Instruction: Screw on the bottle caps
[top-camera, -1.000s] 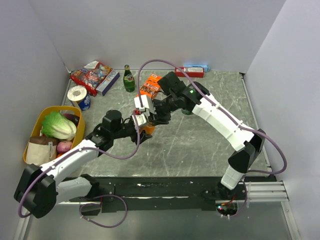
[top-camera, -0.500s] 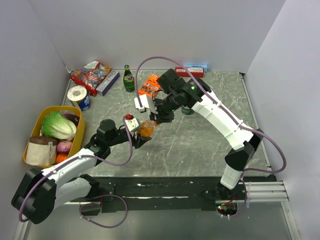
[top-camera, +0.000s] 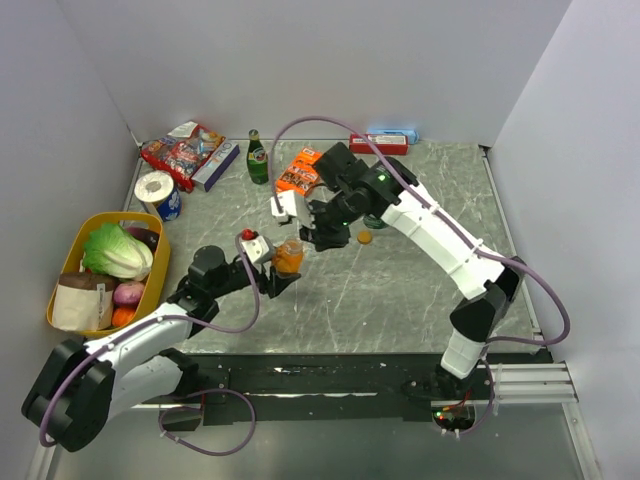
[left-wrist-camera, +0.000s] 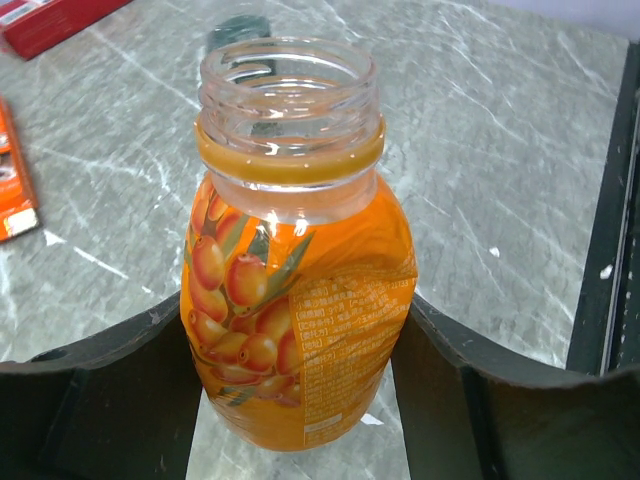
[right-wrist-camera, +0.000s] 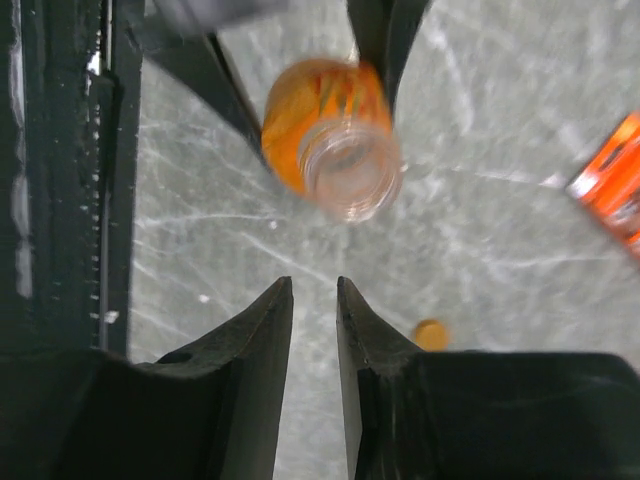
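Observation:
My left gripper is shut on the squat orange bottle and holds it upright by its body. The bottle's mouth is open, with no cap on it. My right gripper hovers just right of the bottle, jaws a narrow gap apart and empty. The orange-brown cap lies on the table right of that gripper, and it also shows in the right wrist view. The dark grey-green bottle stands behind, partly hidden by the right arm. The whitish cap is out of view.
A yellow basket of vegetables sits at the left edge. A tall green glass bottle, snack packs, an orange packet and a red box line the back. A can stands at the left.
My right gripper has come off the orange bottle's mouth and moved back a little. The orange-brown cap now lies on the table. My left gripper has stayed nearly in place with the bottle still held.

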